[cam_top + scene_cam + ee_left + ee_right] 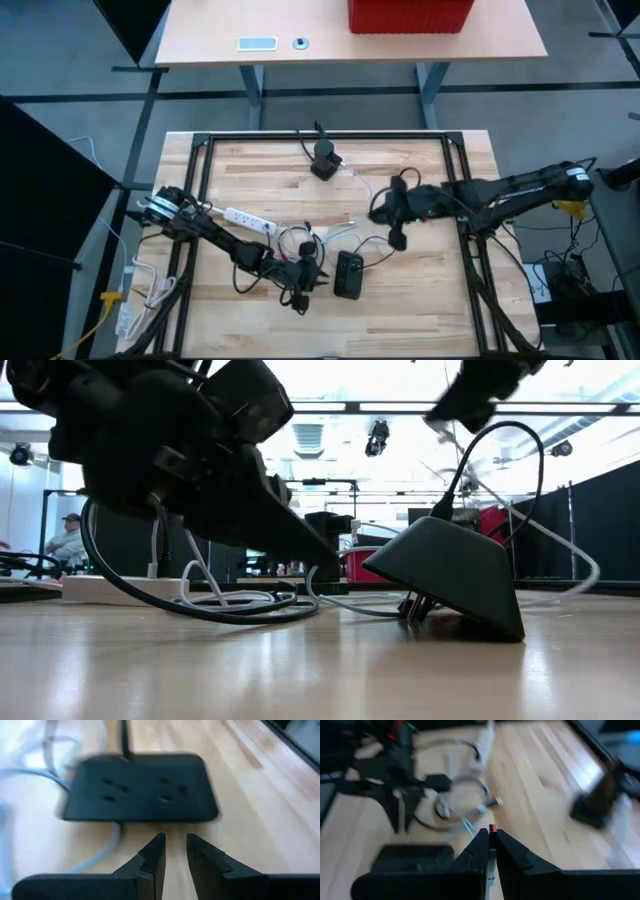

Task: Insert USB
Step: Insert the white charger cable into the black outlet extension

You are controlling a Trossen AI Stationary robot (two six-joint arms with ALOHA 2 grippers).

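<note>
The left gripper hovers just short of the black hub, at about five o'clock on the table, fingers a narrow gap apart and holding nothing. The right gripper, just right of the table's centre, is pinched on a thin cable with an orange-tipped end (possibly the USB plug). With so little held, I'd worry it twists or slips before reaching a port.

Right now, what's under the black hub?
Under the black hub, its raised edge shows dark plugs and a pale cable running out. The rest sits on the table, hidden.
</note>
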